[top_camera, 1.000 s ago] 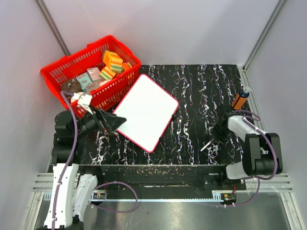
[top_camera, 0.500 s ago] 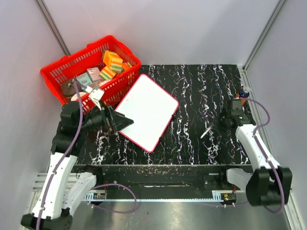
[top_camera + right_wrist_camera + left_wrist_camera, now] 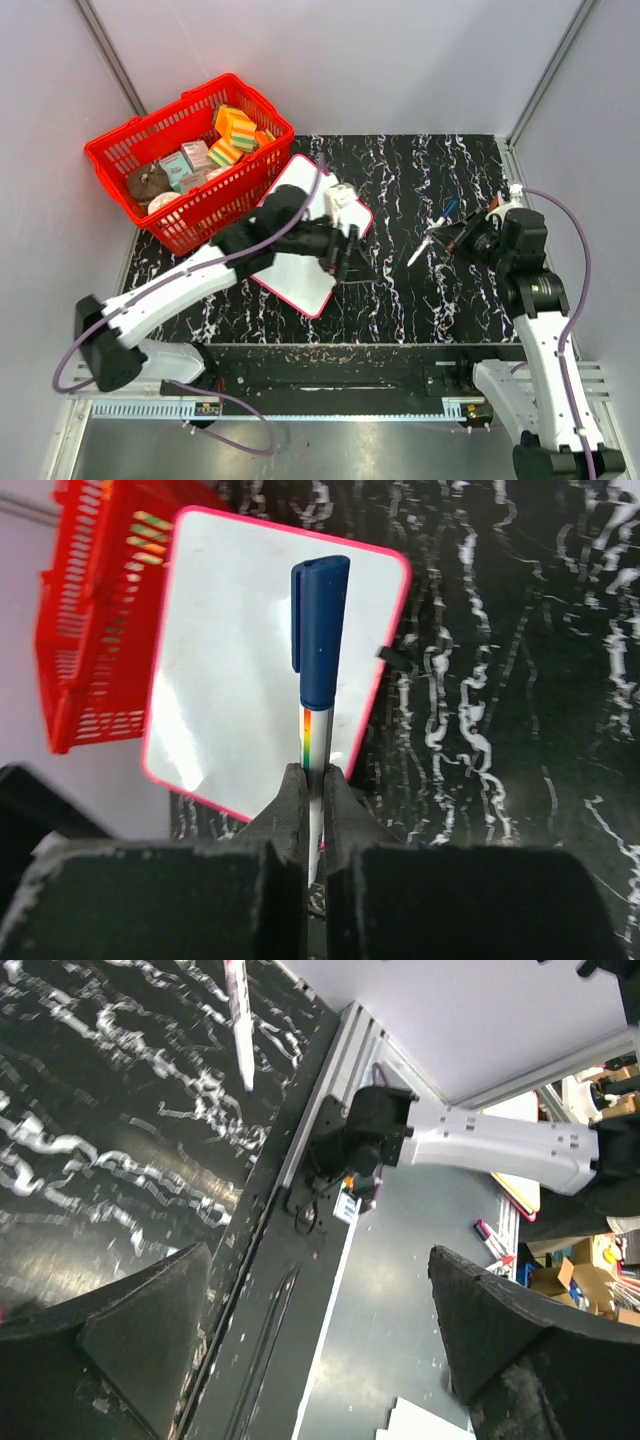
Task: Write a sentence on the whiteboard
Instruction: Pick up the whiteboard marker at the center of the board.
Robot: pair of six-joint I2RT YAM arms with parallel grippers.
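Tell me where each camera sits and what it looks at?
Top camera: high above and behind the arms, looking down on the black marbled table, red plastic basket and white pink-rimmed whiteboard; the left arm and right arm show.
Left wrist camera: on the left hand, looking past the table edge at the right arm's base; its open black fingers show.
Right wrist camera: on the right hand, looking at the whiteboard and basket; its fingers pinch a blue-capped marker pen.
Shared: top and right wrist both see whiteboard and basket.

no legible writing on whiteboard [image 3: 235, 670], none elsewhere
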